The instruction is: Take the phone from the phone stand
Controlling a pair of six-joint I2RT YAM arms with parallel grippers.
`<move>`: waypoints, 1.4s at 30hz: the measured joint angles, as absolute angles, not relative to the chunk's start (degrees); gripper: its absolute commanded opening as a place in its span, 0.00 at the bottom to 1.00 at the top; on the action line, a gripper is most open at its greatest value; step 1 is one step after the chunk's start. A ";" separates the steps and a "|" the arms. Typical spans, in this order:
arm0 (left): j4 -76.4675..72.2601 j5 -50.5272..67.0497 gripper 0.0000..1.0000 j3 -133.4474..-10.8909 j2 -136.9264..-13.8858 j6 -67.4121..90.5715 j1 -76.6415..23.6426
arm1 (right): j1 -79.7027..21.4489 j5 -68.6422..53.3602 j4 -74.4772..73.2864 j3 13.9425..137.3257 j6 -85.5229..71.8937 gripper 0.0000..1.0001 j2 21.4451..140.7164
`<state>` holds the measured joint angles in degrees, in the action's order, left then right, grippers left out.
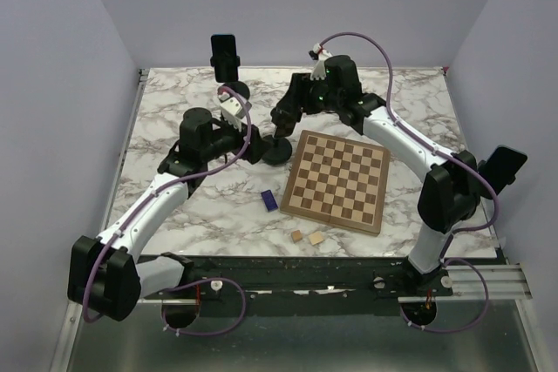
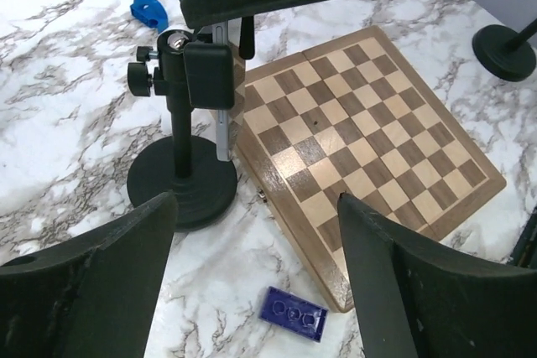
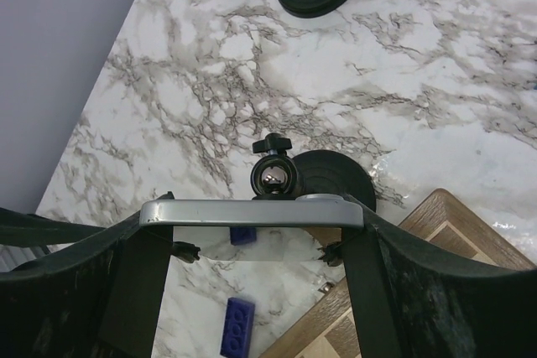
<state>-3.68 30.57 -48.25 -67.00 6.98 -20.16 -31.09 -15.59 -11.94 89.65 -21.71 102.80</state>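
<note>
My right gripper (image 3: pixel 252 236) is pinching the phone (image 3: pixel 252 211) by its two long sides, right above the phone stand (image 2: pixel 180 144). I cannot tell whether the phone is clear of the clamp. My left gripper (image 2: pixel 256 207) hangs spread wide to the left of the stand's base and holds nothing, so if the clamp catches as I lift, the stand may tip or drag onto the chessboard (image 2: pixel 361 148). Such a thin edge grip could also slip and drop the phone.
</note>
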 measured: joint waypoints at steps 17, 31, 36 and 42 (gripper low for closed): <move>-7.44 18.68 0.50 -50.15 -73.25 8.16 -25.21 | -35.88 -8.69 -16.69 92.01 -23.97 0.01 103.37; -6.39 17.02 0.48 -51.11 -73.84 7.88 -25.26 | -38.15 -5.39 -16.91 92.58 -24.01 0.01 103.83; -5.32 16.69 0.48 -52.16 -74.54 7.68 -25.26 | -38.30 -4.80 -16.88 92.62 -24.05 0.01 103.85; -4.36 16.51 0.53 -53.10 -75.40 7.03 -25.26 | -38.50 -4.14 -16.88 92.62 -24.08 0.01 103.88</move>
